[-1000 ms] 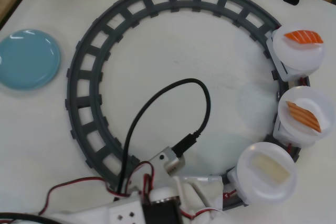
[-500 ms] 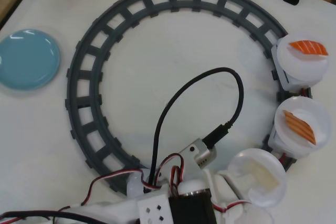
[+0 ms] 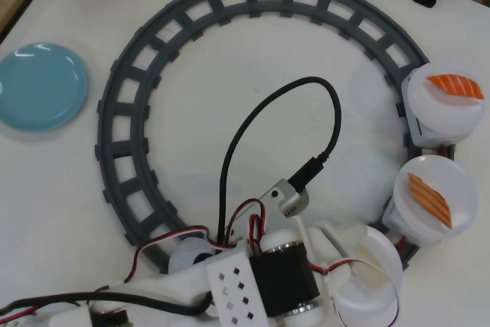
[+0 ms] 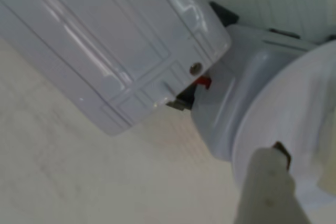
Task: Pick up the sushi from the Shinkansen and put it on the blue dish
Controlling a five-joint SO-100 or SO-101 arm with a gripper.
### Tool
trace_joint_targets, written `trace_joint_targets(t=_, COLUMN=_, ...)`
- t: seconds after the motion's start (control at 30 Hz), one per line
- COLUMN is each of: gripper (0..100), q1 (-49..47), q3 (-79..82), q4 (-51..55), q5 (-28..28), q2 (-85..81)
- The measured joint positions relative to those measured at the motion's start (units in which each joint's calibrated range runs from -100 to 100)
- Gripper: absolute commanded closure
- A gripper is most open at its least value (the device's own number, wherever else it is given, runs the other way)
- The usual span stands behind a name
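Change: Shinkansen [image 3: 429, 151] plates have shifted along the track [image 3: 122, 112]; arm [image 3: 268, 281] now covers the lowest plate [image 3: 375, 277].
Overhead view: blue dish [image 3: 42, 86] far left, empty; two salmon pieces [image 3: 455, 86] on right plates; sushi hidden under arm.
Wrist view: gripper [image 4: 273, 182] finger over a white plate rim; cream sushi [image 4: 323, 166] at right edge; jaw state cannot be determined.

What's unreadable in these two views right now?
- The sushi: overhead view, hidden under the arm over the nearest white plate.
- End effector: overhead view, covered by the arm; wrist view, blurred, only one finger shows, so open or shut is unclear.
- Shinkansen: overhead view, mostly hidden beneath its plates.
- Blue dish: outside the wrist view.
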Motion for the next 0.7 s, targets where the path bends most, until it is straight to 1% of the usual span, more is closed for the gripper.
trace_joint_targets(t=0.3, gripper=64, q1=0.00, q3=-0.09, q4=0.00, q5=-1.60, q2=1.69)
trace_joint_targets(t=0.7, gripper=64, q1=0.90, q3=-0.09, q4=0.00, q5=-2.07, q2=5.82)
